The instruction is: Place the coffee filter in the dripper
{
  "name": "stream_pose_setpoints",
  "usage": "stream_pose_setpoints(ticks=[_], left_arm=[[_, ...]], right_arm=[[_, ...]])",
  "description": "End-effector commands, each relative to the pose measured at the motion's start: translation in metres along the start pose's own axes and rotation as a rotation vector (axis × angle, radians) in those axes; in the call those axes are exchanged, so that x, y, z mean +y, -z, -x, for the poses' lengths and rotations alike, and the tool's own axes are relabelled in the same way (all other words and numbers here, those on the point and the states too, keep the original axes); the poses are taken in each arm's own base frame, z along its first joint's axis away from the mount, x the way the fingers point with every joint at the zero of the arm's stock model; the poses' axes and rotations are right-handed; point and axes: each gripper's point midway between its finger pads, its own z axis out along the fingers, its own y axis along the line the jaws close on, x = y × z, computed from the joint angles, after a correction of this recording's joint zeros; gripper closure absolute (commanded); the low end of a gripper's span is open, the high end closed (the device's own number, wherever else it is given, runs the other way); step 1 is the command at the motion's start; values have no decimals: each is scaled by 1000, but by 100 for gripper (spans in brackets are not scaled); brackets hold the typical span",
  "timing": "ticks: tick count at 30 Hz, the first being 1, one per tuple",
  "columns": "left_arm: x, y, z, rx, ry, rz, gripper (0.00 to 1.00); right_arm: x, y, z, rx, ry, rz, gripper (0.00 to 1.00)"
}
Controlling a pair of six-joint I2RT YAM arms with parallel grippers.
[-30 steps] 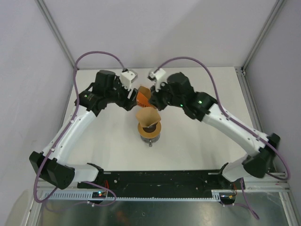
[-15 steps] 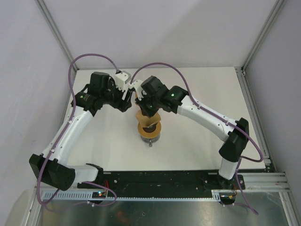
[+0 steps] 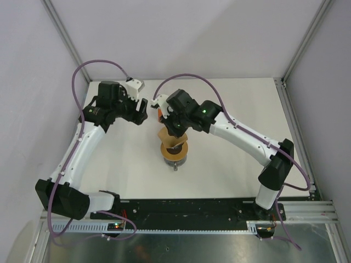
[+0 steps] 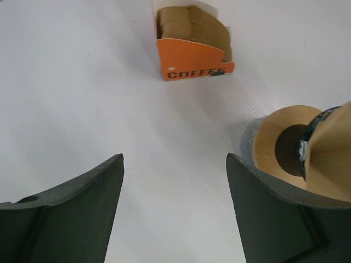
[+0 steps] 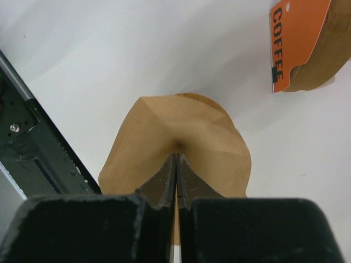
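Top external view: the right gripper point(image 3: 170, 127) is shut on nothing, its tips at the thin, pale tan paper coffee filter point(image 3: 166, 135). The filter is at the small greyish funnel-shaped dripper point(image 3: 174, 152), which has a flat orange-brown ring collar and stands near the middle of the white table point(image 3: 236, 159). From above, the filter's lower part overlaps the dripper's far rim; whether paper touches the cone cannot be told.

In the right wrist view the two dark fingers point(image 5: 164, 181) meet with nothing between them, in front of the paper. The filter point(image 5: 175, 137) fans out wide beyond the tips.

The left gripper point(image 3: 143, 109) stands wide and holds nothing, off to the left of the dripper and apart from it. Its wrist camera shows the collar, dark centre hole and greyish base point(image 4: 271, 148) just beyond its right finger, with the filter point(image 4: 332, 156) at the right edge.

A glossy orange packet point(image 4: 192, 60) lettered COFFEE, stacked with brown papers, lies on the table beyond the dripper.
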Motion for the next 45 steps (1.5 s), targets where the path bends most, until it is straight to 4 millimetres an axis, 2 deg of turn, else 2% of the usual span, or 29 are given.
stream_pose_setpoints(ticks=[1,5,10,14,19,24,37,45], left_arm=[[17,-6,1,-14,13,34,20],[22,-4,2,-21,22,41,20],[19,-2,0,-23,20,30,20],[17,-3,-1,-22,24,15,19],[15,-2,-1,-27,23,8,19],[13,-1,-1,-29,22,0,19],[11,-2,-1,-31,19,-12,19],[11,-1,0,-34,19,-15,19]], right_arm=[[9,22,11,-67,59,38,100],[11,10,-3,5,75,29,100],[9,-3,-24,95,77,17,100],[8,-20,-35,154,83,31,100],[8,-44,-57,251,83,51,100],[8,-56,-73,300,72,67,100],[-1,-71,-98,354,47,18,100],[-1,-72,-90,340,77,-26,100]])
